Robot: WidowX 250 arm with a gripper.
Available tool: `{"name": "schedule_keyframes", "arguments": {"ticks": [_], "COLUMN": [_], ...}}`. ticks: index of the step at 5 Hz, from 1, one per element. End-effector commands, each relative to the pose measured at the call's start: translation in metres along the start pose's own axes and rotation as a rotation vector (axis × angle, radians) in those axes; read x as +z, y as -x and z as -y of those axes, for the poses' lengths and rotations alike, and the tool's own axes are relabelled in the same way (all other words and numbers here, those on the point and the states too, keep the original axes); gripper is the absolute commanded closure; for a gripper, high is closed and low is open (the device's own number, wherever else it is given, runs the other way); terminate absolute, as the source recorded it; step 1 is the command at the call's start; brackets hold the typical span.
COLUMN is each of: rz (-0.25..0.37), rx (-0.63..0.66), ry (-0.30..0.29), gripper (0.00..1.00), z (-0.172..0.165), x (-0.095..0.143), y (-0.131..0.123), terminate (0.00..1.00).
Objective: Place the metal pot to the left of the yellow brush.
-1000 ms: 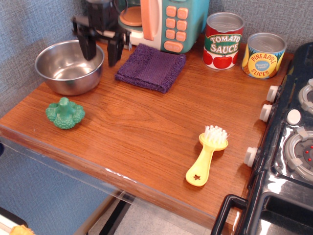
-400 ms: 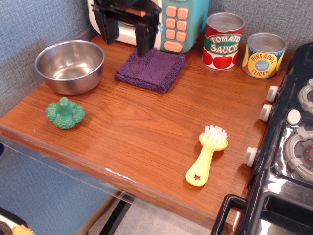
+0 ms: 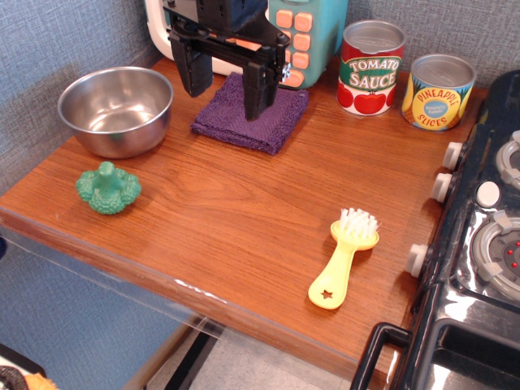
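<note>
The metal pot (image 3: 115, 110) sat at the back left of the wooden counter (image 3: 244, 219), well apart from the yellow brush (image 3: 344, 257) near the front right. The gripper (image 3: 226, 85) hung above the purple cloth (image 3: 251, 111), jaws spread wide and holding nothing. The pot looked rigid, light and slippery, its curved wall hard to squeeze; pinching the thin rim, one finger inside and one outside, seemed the surest hold.
</note>
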State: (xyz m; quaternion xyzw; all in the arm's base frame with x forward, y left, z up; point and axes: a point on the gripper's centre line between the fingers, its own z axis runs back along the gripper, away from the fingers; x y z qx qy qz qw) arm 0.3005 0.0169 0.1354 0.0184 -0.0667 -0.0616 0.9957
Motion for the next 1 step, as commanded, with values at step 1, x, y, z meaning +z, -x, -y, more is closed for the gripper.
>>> {"name": "schedule_keyframes", "arguments": {"ticks": [1], "rz": [0.052], "rx": [-0.005], "ry": [-0.008], "gripper": [0.00], "z": [-0.0066], "x": [0.0170], "y": [0.0078], "terminate": [1.00]}}
